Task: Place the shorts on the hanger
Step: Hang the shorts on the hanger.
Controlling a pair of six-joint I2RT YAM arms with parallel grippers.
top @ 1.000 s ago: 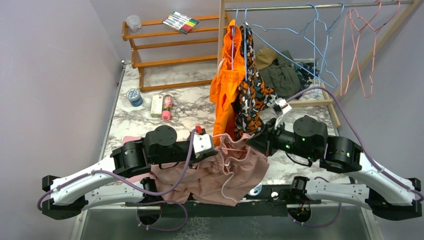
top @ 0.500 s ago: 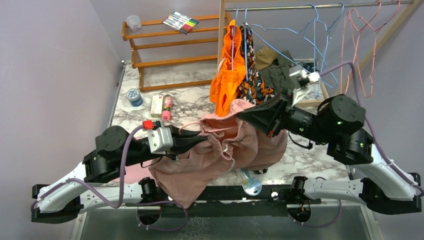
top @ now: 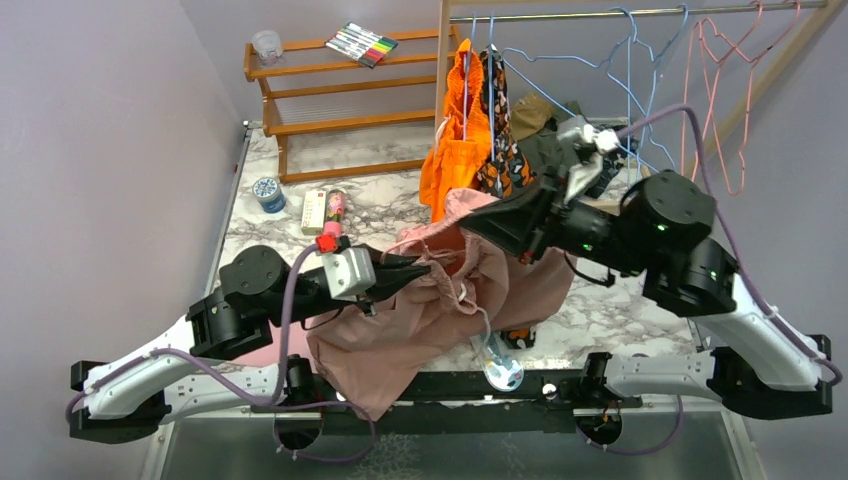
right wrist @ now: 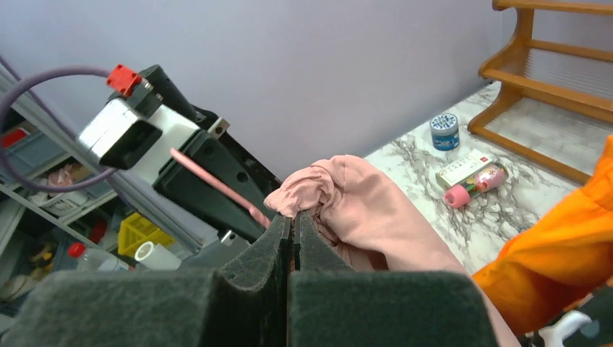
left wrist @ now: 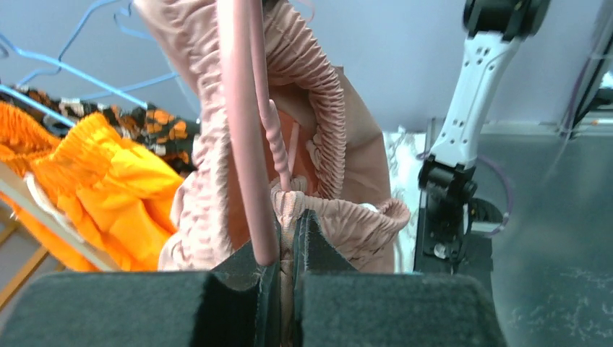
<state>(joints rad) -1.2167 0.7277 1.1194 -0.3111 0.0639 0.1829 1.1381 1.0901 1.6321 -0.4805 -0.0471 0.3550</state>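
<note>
Since both claws are pinched tight, the left claw (left wrist: 289, 224) on the thin pink wire hanger (left wrist: 242, 108) with a fold of gathered waistband, the right claw (right wrist: 293, 220) on soft cloth, we hold the dusty-pink shorts (top: 440, 310) slung between them above the marbled counter (top: 380, 205); limp fabric could slide off the slick wire; the dangling white drawstring (top: 478, 320) might snag.
</note>
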